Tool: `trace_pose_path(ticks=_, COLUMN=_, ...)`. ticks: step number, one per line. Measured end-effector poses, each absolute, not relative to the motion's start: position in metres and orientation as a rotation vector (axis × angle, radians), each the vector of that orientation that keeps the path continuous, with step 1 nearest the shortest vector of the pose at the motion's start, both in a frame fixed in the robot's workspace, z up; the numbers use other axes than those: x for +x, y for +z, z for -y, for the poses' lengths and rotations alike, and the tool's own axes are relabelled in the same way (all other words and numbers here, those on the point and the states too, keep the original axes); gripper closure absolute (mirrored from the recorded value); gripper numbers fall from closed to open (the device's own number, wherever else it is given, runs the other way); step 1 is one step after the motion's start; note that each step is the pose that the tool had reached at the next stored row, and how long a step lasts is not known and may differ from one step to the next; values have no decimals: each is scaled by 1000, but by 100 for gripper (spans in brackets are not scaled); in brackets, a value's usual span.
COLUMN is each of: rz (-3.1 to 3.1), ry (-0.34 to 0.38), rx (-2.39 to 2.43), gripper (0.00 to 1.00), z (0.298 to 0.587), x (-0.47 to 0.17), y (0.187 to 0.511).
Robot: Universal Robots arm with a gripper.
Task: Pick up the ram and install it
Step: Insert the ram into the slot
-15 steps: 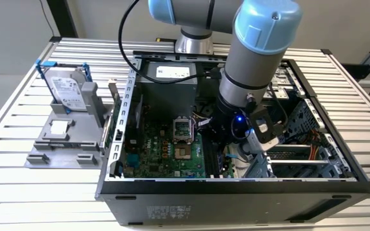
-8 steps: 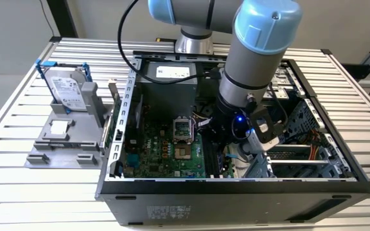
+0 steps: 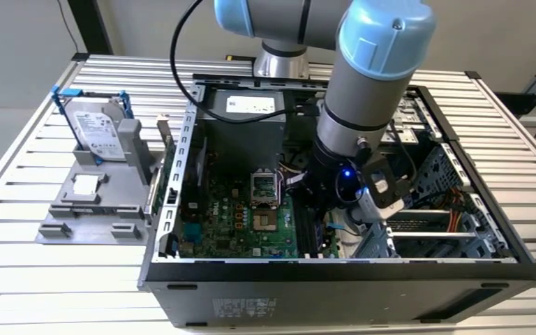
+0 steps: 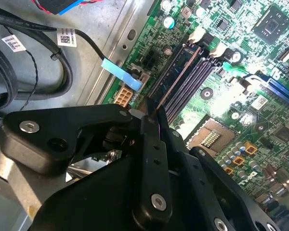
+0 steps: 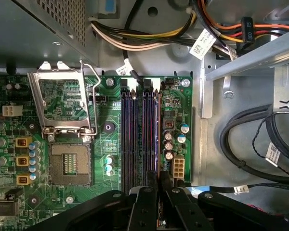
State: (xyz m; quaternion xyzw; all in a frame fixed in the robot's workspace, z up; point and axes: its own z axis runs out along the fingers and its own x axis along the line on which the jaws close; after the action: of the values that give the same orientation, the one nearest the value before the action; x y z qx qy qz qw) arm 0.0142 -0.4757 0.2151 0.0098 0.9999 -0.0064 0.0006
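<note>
The ram [image 4: 178, 77] shows edge-on as a thin dark strip reaching from between my fingers down to the black memory slots [image 4: 192, 72] of the green motherboard [image 4: 260, 57]. In the first wrist view the ram [image 5: 157, 139] stands over the slot nearest the capacitors. My gripper [image 5: 157, 185] is shut on the ram's top edge, with one black finger [image 5: 145, 202] on each side. I cannot tell whether the ram sits fully in the slot. In the exterior view the gripper [image 3: 343, 206] is low inside the open computer case [image 3: 343, 269].
The CPU socket [image 5: 70, 163] with its raised metal frame lies beside the slots. Cable bundles [image 5: 241, 139] and a drive cage [image 3: 435, 209] crowd the other side. A silver hard drive [image 3: 95, 129] in a blue frame stands on a grey fixture at the exterior view's left.
</note>
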Motion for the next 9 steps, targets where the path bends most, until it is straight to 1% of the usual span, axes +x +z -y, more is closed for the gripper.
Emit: trace_pose_path(ticks=9, rz=-3140, ry=-61, rx=31, gripper=100, z=476, x=14, y=215)
